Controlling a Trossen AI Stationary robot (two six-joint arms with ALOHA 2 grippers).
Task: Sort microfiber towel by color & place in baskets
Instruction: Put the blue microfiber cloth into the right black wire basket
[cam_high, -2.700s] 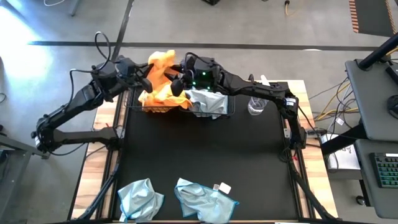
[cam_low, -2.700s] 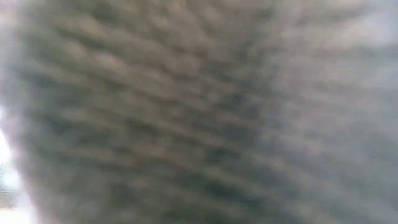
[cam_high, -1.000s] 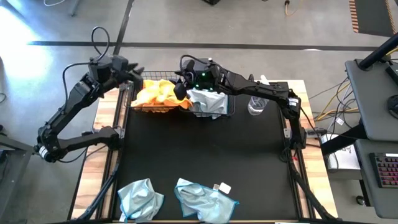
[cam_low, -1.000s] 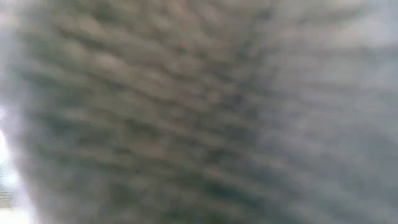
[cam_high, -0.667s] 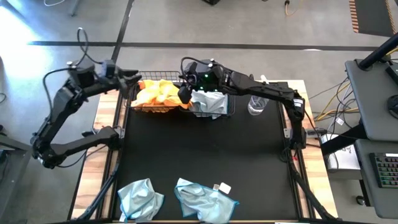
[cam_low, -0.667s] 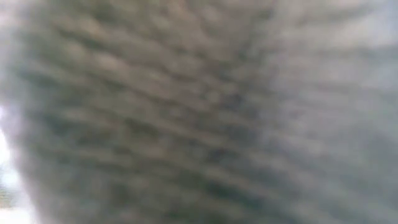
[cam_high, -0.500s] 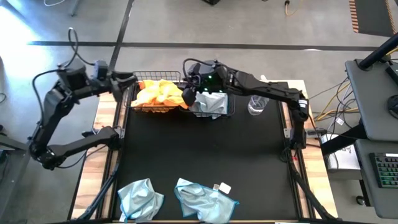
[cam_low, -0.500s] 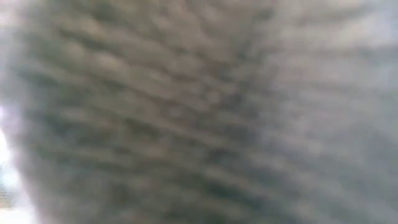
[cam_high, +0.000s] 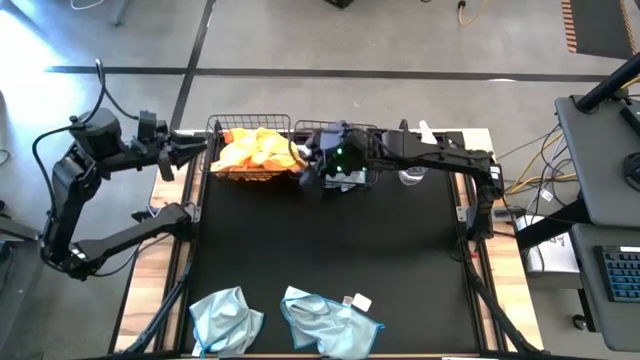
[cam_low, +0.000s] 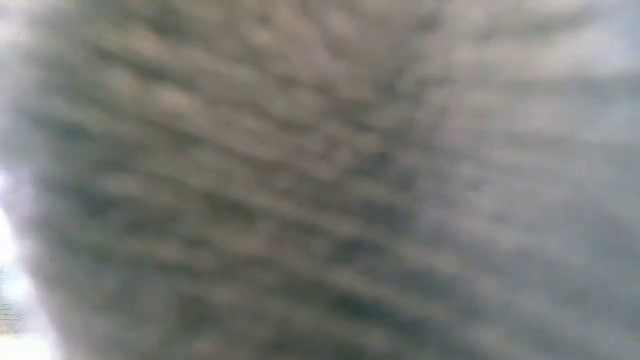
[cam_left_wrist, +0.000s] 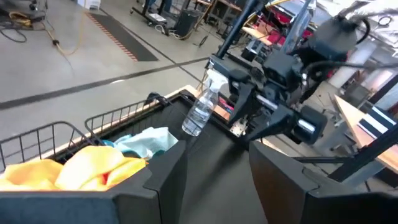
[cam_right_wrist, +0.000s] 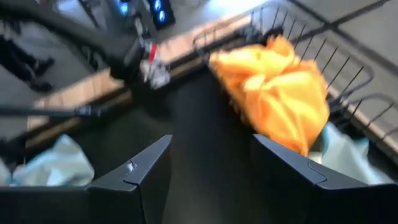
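Two black wire baskets stand side by side at the table's far edge. The left basket (cam_high: 216, 130) holds bright orange towels (cam_high: 250, 150), which also show in the right wrist view (cam_right_wrist: 273, 93). The right basket (cam_high: 368, 180) holds a pale blue towel (cam_high: 350, 178). Two more pale blue towels (cam_high: 228, 318) (cam_high: 330, 320) lie on the black mat at the near edge. My left gripper (cam_high: 197, 150) (cam_left_wrist: 217, 180) is open, left of the orange basket and apart from it. My right gripper (cam_high: 308, 165) (cam_right_wrist: 214, 180) is open above the gap between the baskets.
A clear spray bottle (cam_high: 410, 170) (cam_left_wrist: 202, 109) stands right of the baskets. The black mat (cam_high: 330, 240) lies bare between the baskets and the near towels. A blurred grey surface fills the low view (cam_low: 320, 180).
My left gripper has drawn back from the orange basket toward the table's left edge, rising a little and rolling. My right gripper has moved from the baskets' far side toward the near edge, tipping more level. The orange towels lie still in their basket.
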